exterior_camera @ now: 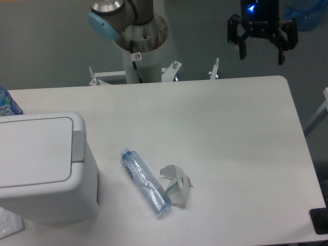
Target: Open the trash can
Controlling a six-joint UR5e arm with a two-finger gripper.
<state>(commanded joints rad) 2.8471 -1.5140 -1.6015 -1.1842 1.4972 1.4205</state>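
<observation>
The large boxy white plastic trash can (43, 169) sits at the near left, flat lid down, its small grey push tab (78, 146) facing right. The black two-finger gripper (262, 51) hangs far right with jaws spread, empty — the tab lies well away, leftward and nearer.

No legible text anywhere: the small red-and-white sticker (137, 56) on the arm's white base column (134, 69) and the blue printed label on the bottle (145, 180) are too small to read.
</observation>
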